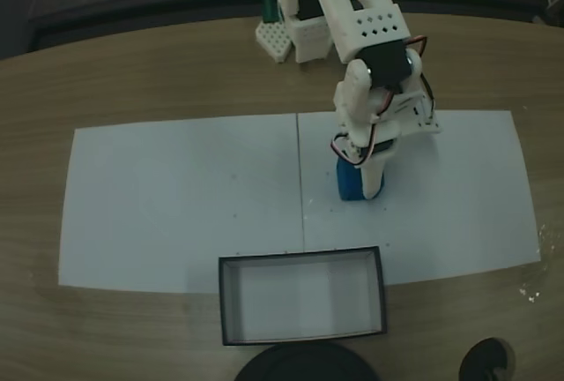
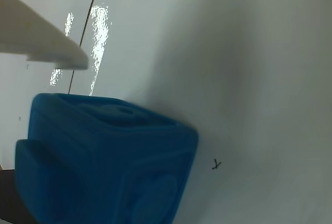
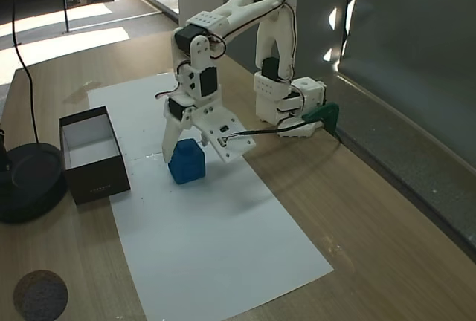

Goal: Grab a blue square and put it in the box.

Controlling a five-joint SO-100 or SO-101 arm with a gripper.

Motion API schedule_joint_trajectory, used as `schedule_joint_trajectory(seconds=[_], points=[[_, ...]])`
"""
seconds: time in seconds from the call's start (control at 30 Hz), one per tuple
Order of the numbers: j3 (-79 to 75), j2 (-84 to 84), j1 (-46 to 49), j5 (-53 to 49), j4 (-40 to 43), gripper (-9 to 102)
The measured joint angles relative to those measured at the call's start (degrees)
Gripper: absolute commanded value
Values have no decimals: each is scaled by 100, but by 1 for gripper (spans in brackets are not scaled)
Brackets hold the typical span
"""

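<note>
White plastic claw spread wide around the matte, round-cornered blue square.

Our gripper stands low over the white paper, jaws spread around the blue square, which fills the space between them. Ahead of the jaws in a fixed view, bare paper runs unobstructed to the box. Beyond the box sits a round black object, seemingly just beside its wall. Behind the jaws, our own arm base blocks passage.
</note>
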Motion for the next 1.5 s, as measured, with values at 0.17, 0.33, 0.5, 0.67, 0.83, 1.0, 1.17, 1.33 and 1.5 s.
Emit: schedule_joint_trajectory(seconds=[0.17, 0.33, 0.5, 0.67, 0.83, 1.0, 1.17, 1.33, 1.5], points=[[-149, -299, -141, 18, -299, 13], [-193, -387, -141, 26, -501, 7], [-527, -211, -70, -35, -70, 7], [-2004, 633, 431, -35, 439, 8], [-3709, 940, 1354, -35, 334, 8], [-4368, 176, 1969, -35, -97, 8], [-4658, -1230, 1951, -35, -325, 8], [-5238, -2382, 1925, -35, -343, 9], [-5590, -3059, 1925, -35, -343, 25]])
